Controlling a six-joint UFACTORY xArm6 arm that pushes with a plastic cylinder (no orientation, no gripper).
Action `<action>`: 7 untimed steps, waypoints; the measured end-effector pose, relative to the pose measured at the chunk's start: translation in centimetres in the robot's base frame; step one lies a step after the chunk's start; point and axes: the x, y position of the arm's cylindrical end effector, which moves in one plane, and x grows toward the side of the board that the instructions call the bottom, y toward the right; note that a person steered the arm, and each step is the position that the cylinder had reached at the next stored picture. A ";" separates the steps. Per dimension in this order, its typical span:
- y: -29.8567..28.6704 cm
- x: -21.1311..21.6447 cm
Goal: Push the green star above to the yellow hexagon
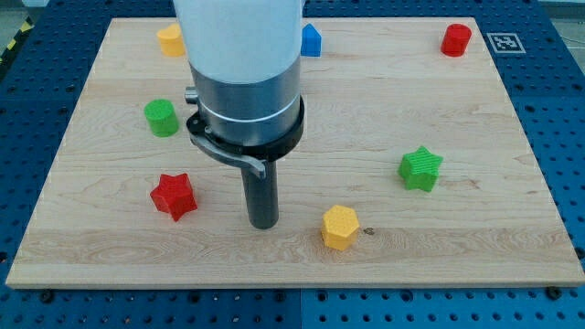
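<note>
The green star (420, 169) lies on the wooden board (384, 100) at the view's right, a little below the middle. The yellow hexagon (339, 228) lies lower, to the star's lower left, near the board's bottom edge. My tip (263, 222) rests on the board to the left of the yellow hexagon, a short gap away, touching no block. It is far left of the green star. The arm's wide body hides part of the board above the tip.
A red star (173, 196) lies left of my tip. A green cylinder (162, 119) sits at the left. A yellow block (170, 40), a blue block (312, 40) and a red cylinder (456, 40) lie along the top.
</note>
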 end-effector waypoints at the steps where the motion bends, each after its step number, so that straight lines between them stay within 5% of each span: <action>1: 0.1 1.8; 7: 4.0 5.4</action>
